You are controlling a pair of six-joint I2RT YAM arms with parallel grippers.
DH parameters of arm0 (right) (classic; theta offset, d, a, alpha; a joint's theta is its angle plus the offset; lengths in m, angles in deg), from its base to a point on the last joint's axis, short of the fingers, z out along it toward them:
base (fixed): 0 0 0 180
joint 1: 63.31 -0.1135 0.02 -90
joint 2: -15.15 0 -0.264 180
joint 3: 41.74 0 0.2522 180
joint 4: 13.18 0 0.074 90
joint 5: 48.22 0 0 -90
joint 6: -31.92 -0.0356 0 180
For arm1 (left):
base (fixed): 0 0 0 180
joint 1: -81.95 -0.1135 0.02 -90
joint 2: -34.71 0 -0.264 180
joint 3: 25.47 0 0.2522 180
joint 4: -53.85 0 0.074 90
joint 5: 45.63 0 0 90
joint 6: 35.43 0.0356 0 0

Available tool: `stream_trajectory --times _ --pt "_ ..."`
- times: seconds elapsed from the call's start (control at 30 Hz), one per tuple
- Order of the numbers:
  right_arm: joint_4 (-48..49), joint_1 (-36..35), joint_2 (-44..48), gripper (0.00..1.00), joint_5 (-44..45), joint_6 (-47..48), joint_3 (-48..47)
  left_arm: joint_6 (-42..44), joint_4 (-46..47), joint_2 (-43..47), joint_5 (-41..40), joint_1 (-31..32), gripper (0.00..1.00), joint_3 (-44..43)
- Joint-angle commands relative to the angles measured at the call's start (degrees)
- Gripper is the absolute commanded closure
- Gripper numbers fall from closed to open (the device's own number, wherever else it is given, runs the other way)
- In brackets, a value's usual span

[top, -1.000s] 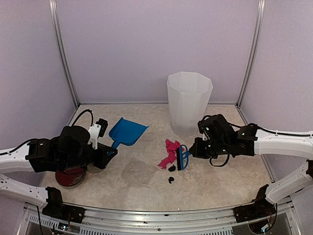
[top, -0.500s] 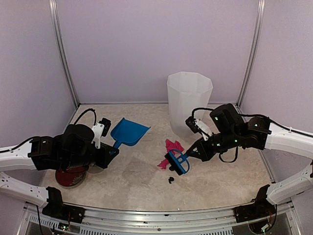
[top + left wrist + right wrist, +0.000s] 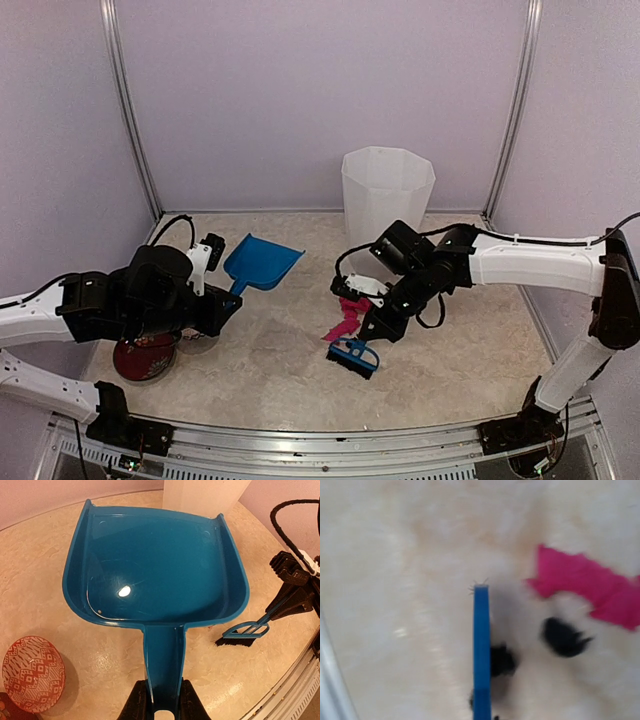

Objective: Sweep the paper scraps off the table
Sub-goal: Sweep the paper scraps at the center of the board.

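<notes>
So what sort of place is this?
Probably a robot test booth rather than a home: plain lilac wall panels between metal posts, and two robot arms mounted at the edge of a marble-patterned table.

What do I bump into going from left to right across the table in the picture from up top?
red bowl → blue dustpan → pink paper scraps

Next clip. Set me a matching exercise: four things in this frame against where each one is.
1 dustpan
2 brush
3 bin
4 red bowl

A upright at the far side of the table
B held in the right gripper
C handle held in the left gripper
D at the near left of the table

Pairs: 1-C, 2-B, 3-A, 4-D
</notes>
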Motion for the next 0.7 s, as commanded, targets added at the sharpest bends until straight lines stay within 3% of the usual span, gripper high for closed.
stream_trajectory --times 0.0,0.1,0.3,0.67 --pt "-0.2 0.7 -2.6 1.00 10.9 7.1 -3.5 -0.2 -0.5 -0.4 0.5 -1.3 1.00 -1.0" --pt "1.2 1.6 -4.1 1.00 13.2 9.1 -4.9 -0.8 -0.6 -0.2 1.3 -1.9 1.00 -0.5" --pt "1.1 2.0 -4.4 1.00 9.7 10.3 -7.7 -2.2 -1.5 -0.2 3.1 -2.1 1.00 0.6" --pt "-1.0 2.1 2.1 1.00 13.9 4.6 -8.2 -2.5 -2.4 -3.1 6.8 -2.0 1.00 1.5"
